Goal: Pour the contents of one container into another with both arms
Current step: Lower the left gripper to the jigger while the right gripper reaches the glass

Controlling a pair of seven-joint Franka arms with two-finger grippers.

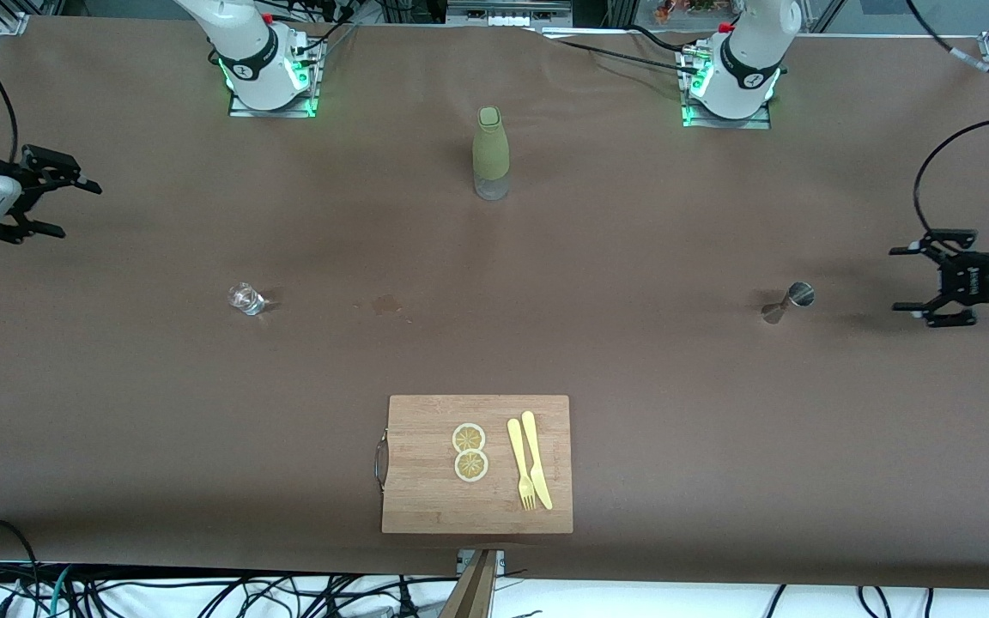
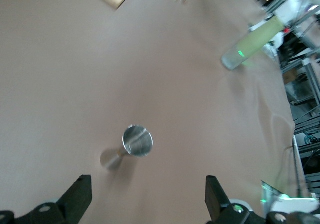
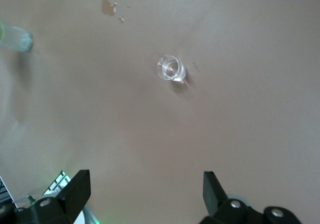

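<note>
Front view: two white robot arms are reaching out from bases at the top edge of a brown table [image 1: 117, 412]. The left gripper [image 1: 919, 279] is hovering over the table at the left arm's end, its fingers spread apart and holding nothing. Near it a small metal measuring cup [image 1: 791, 300] is standing upright on the table. The right gripper [image 1: 65, 204] is hanging over the right arm's end, also spread wide and empty. A small clear glass [image 1: 246, 299] is standing on the table, nearer to the front camera than that gripper.

A tall green bottle [image 1: 490, 153] is standing between the two bases. A wooden cutting board [image 1: 426, 493], nearest the front camera, is carrying two lemon slices [image 1: 470, 451], a yellow fork [image 1: 520, 463] and a yellow knife [image 1: 536, 459]. A small wet stain [image 1: 386, 304] is marking the table between the glass and the measuring cup.

Each wrist view is looking down on its own container, centred between the open fingers and well apart from them.

Judging from this, the pouring is not yet starting; the reaching step is in hand. Next, each gripper likely needs to descend and close on its container without tipping it.
</note>
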